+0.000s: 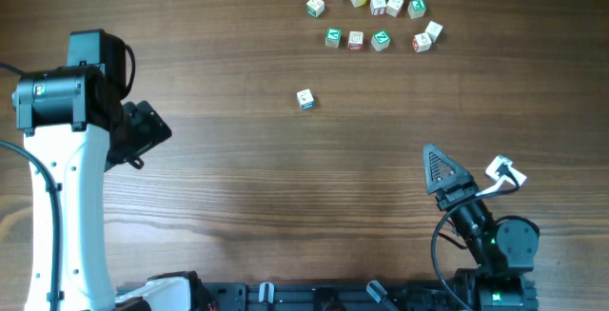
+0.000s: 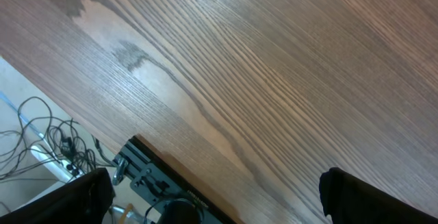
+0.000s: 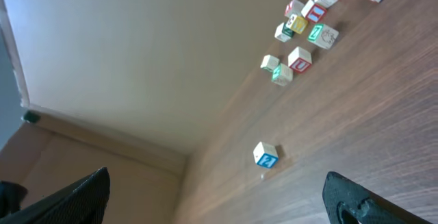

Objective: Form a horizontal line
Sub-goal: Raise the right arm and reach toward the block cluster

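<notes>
Several small whitish letter cubes (image 1: 378,7) lie scattered at the far right of the wooden table. Three of them (image 1: 355,40) form a loose row with gaps between them. One blue-lettered cube (image 1: 304,100) stands alone nearer the middle. It also shows in the right wrist view, as the blue-lettered cube (image 3: 265,154) ahead of the fingers, with the cluster (image 3: 301,25) beyond. My right gripper (image 1: 459,173) (image 3: 219,200) is open and empty at the near right. My left gripper (image 1: 143,135) (image 2: 219,200) is open and empty over bare wood at the left, far from the cubes.
The table's near edge, with a black rail (image 2: 161,179) and loose cables (image 2: 41,138), lies just below the left gripper. The left arm's white link (image 1: 71,216) stands along the left side. A wall (image 3: 137,59) rises beyond the far table edge.
</notes>
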### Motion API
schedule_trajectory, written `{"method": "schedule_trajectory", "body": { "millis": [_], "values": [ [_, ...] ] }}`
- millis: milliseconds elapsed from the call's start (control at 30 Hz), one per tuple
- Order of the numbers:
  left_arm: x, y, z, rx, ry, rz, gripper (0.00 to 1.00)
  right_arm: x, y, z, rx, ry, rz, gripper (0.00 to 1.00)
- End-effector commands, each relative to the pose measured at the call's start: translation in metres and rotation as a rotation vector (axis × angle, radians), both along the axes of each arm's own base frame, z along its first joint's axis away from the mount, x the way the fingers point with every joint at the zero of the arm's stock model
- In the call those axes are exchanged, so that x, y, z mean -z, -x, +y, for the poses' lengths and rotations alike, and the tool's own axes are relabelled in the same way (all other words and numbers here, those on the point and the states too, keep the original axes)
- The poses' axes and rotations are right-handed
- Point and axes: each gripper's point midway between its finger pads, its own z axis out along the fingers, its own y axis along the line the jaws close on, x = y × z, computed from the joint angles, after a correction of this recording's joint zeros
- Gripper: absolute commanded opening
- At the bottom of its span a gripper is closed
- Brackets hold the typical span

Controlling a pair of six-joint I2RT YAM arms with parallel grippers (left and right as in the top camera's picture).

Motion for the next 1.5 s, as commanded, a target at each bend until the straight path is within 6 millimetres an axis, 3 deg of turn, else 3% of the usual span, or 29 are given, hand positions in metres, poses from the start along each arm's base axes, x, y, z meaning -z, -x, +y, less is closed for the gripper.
{"method": "schedule_trajectory", "body": {
  "millis": [0, 333, 533, 667, 1000, 1200, 1467],
  "values": [
    [-0.005, 0.006, 0.004, -0.01, -0.02, -0.018, 1.0, -0.012, 0.0, 0.002, -0.019, 0.074, -0.036, 1.0],
    [0.01, 0.016, 0.008, -0.013, -0.049, -0.009, 1.0, -0.008, -0.019, 0.006, -0.071, 0.188, 0.074, 1.0],
    [0.013, 0.025, 0.011, -0.013, -0.069, 0.029, 1.0, -0.012, -0.039, 0.014, -0.171, 0.284, 0.178, 0.99],
    [0.013, 0.032, 0.012, -0.013, -0.077, 0.056, 1.0, 0.002, -0.05, 0.013, -0.221, 0.344, 0.318, 1.0],
    [0.012, 0.036, 0.012, -0.012, -0.079, 0.075, 1.0, 0.047, -0.059, 0.02, -0.276, 0.222, 0.541, 1.0],
    [0.012, 0.039, 0.012, -0.011, -0.079, 0.089, 1.0, 0.024, -0.073, 0.031, -0.352, 0.259, 0.371, 1.0],
    [0.012, 0.039, 0.013, -0.012, -0.085, 0.089, 1.0, 0.0, -0.087, 0.029, -0.338, 0.3, 0.29, 1.0]
  ]
}}
